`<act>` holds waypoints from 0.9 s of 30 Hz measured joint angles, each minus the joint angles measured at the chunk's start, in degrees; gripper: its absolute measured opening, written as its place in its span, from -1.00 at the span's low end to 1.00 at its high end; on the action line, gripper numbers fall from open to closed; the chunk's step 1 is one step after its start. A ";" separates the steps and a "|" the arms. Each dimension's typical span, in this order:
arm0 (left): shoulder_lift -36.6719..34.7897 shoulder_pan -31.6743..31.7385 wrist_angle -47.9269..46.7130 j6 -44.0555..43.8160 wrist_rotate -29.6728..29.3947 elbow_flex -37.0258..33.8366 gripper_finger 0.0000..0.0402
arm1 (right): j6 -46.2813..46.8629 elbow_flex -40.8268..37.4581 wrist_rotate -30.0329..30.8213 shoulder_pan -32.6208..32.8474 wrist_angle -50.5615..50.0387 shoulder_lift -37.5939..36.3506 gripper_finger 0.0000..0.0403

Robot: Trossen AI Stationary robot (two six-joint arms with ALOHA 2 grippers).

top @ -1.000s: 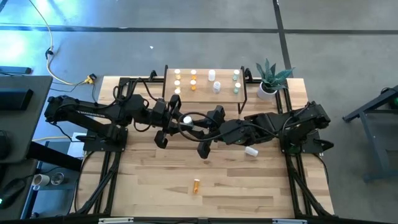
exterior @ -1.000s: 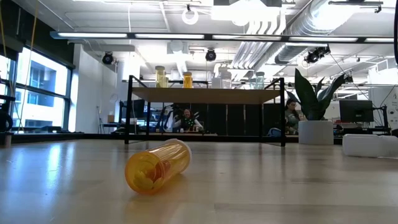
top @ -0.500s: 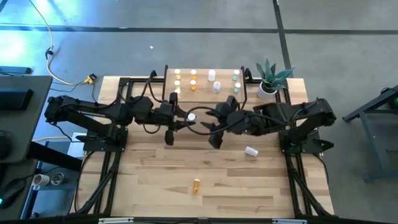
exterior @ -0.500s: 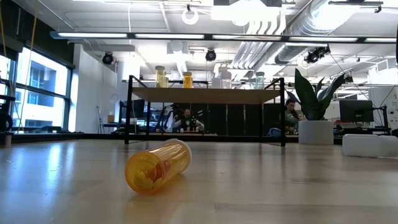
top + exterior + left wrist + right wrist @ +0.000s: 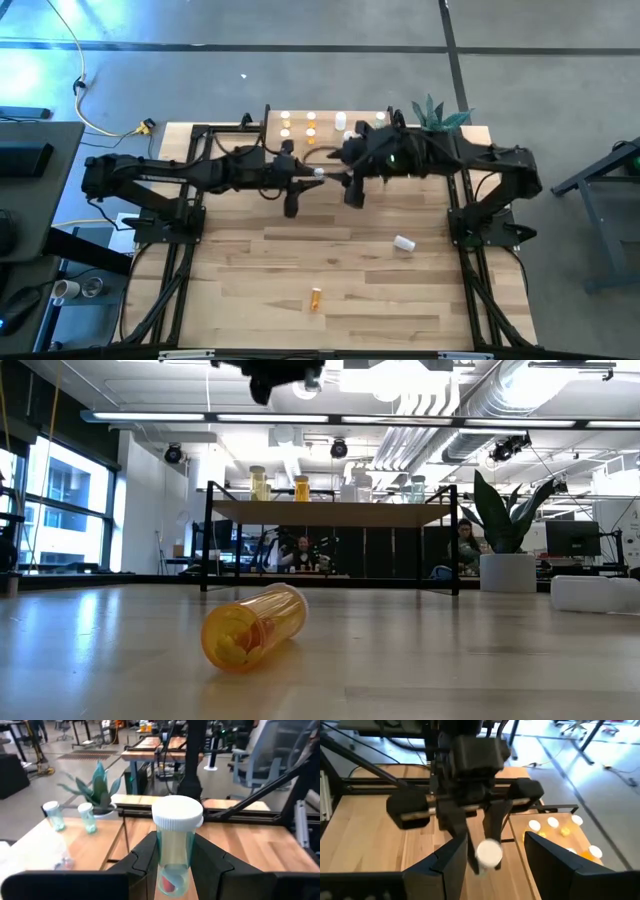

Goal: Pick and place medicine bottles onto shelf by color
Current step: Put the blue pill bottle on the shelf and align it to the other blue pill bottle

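Observation:
My left gripper (image 5: 308, 178) hangs over the table's far middle, shut on a clear greenish medicine bottle (image 5: 176, 851) with a white cap (image 5: 318, 172). My right gripper (image 5: 340, 176) faces it from the table's right, open. In the right wrist view the cap (image 5: 489, 854) shows between its fingers, touching neither as far as I can see. The shelf (image 5: 330, 145) stands at the far edge with yellow, orange, white and greenish bottles upright on its board. An orange bottle (image 5: 316, 297) and a white one (image 5: 403, 243) lie on their sides on the table. My left gripper pinches the greenish bottle's lower body (image 5: 172, 870) between its two fingers (image 5: 145, 862). The fingers come nearly level from the table's left. The capped end (image 5: 177, 812) sticks out past the fingertips. The bottle is lifted clear of the table, short of the shelf.
A potted plant (image 5: 436, 118) stands at the far right corner beside the shelf. Black frame rails (image 5: 165, 270) run along both sides of the table. In the low view people sit in the room behind the shelf (image 5: 330, 512). Bare wood lies between the two lying bottles.
Both grippers have gone toward the table's far edge and the shelf, the left one carrying the greenish bottle along, clear of the table. My right gripper has stayed at the bottle and rolled its wrist.

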 joint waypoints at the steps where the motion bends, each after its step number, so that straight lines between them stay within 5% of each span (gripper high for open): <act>1: 0.57 0.31 0.00 -0.03 0.01 0.00 -0.59 | -0.60 0.00 -2.03 -1.30 0.01 0.00 -0.06; 14: 4.22 3.24 0.24 -0.08 -0.10 0.00 -0.59 | -6.39 0.00 -22.91 -12.06 -2.41 2.77 -0.06; 27: 4.20 5.38 0.49 -0.56 -0.15 0.02 -0.59 | -12.32 0.00 -24.41 -14.26 -4.31 7.20 -0.06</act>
